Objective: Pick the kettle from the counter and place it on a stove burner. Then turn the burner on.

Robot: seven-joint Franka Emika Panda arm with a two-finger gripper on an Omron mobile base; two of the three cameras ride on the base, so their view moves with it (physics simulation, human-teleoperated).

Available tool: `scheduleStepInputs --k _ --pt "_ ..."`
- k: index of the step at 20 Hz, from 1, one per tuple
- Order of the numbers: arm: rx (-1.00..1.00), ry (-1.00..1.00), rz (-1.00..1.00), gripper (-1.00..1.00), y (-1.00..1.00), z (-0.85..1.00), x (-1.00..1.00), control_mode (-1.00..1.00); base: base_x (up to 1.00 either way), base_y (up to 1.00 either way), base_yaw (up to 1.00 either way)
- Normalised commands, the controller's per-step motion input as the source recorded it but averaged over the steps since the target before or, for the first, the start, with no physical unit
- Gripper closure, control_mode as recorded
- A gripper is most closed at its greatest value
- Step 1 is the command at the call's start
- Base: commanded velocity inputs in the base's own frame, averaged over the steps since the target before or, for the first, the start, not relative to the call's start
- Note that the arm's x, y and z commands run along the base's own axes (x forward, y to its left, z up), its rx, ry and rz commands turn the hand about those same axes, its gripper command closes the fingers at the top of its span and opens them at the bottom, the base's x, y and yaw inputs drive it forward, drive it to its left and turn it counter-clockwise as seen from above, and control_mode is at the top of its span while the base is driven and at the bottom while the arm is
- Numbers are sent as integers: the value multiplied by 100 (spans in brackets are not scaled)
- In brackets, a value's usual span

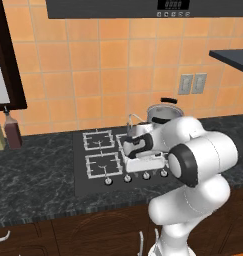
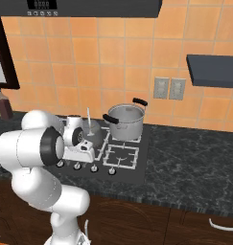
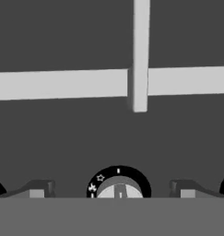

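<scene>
My gripper (image 3: 112, 190) is down low over the front of the cooktop, pointed at the knob row — fingers spread wide, nothing between them. In the hand view the two dark fingertips (image 3: 37, 188) sit either side of one round knob (image 3: 119, 184), which is centred in the gap and touching neither tip. My guess is I'm lined up like this so closing would pinch that knob's ridge for a turn. Above it, pale grate bars (image 3: 62, 84) cross the dark stove surface.

The kettle (image 1: 135, 127) looks already placed — in the left base view its thin wire handle and grey body show just behind my wrist, over the stove burner (image 1: 143, 152), the big centre grate. My arm hides most of it, so I can't tell whether it sits square on the grate. It's off the counter (image 1: 38, 170) anyway. From the right base view the kettle (image 2: 89, 127) is beside the steel pot (image 2: 125, 122), which stays on the back grate, apart from it.

So the kettle is behind and above my fingers, well clear. Judging by this, only the burner-on step is left.
</scene>
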Motion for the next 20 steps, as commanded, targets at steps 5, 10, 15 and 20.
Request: scheduleStepInputs --k 5,10,15,20 --pt "0 0 0 -100 0 0 -1 -100 0 0 0" --pt "0 0 0 -100 0 0 -24 -100 0 0 0" --pt "0 0 0 -100 0 -4 -10 -100 0 0 0" --pt "0 0 0 100 3 -9 0 -100 0 0 0"
